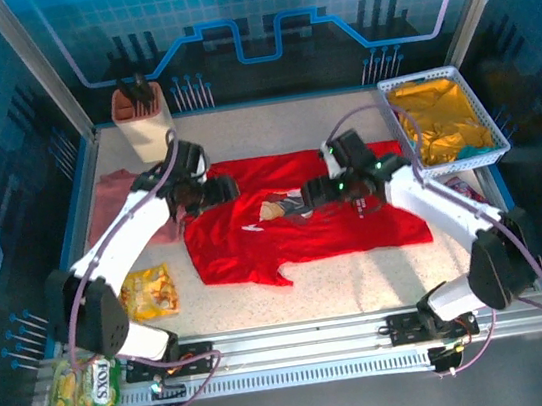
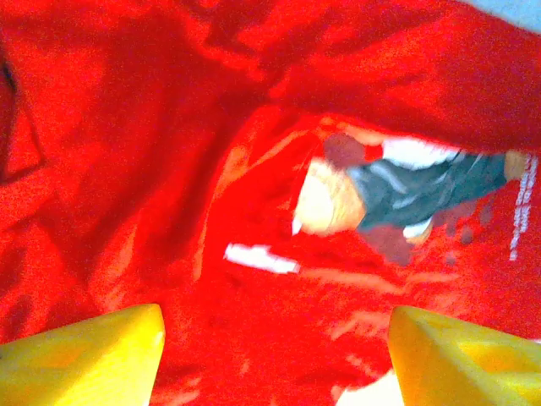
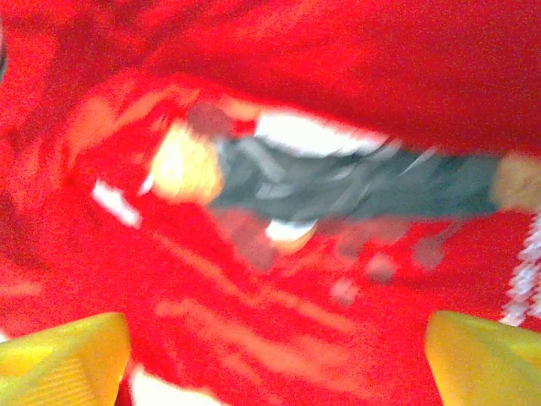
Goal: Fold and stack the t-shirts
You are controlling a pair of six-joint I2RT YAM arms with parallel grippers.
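Note:
The bright red t-shirt (image 1: 257,245) lies spread across the middle of the table, its upper part folded down over its front. Its cartoon print (image 2: 380,194) peeks out below that fold. A dusty-pink t-shirt (image 1: 114,200) lies bunched at the left, partly under the left arm. My left gripper (image 1: 217,192) hovers over the red shirt's upper left; its yellow fingers (image 2: 93,355) stand wide apart with only cloth below. My right gripper (image 1: 310,195) is over the shirt's centre by the print (image 3: 321,190), its fingers (image 3: 482,359) also wide apart and holding nothing.
A white basket (image 1: 479,103) with yellow snack packets stands at the back right. A brown holder (image 1: 140,110) stands at the back left. A yellow snack bag (image 1: 150,291) lies near the front left, and a green packet (image 1: 86,382) rests on the front rail.

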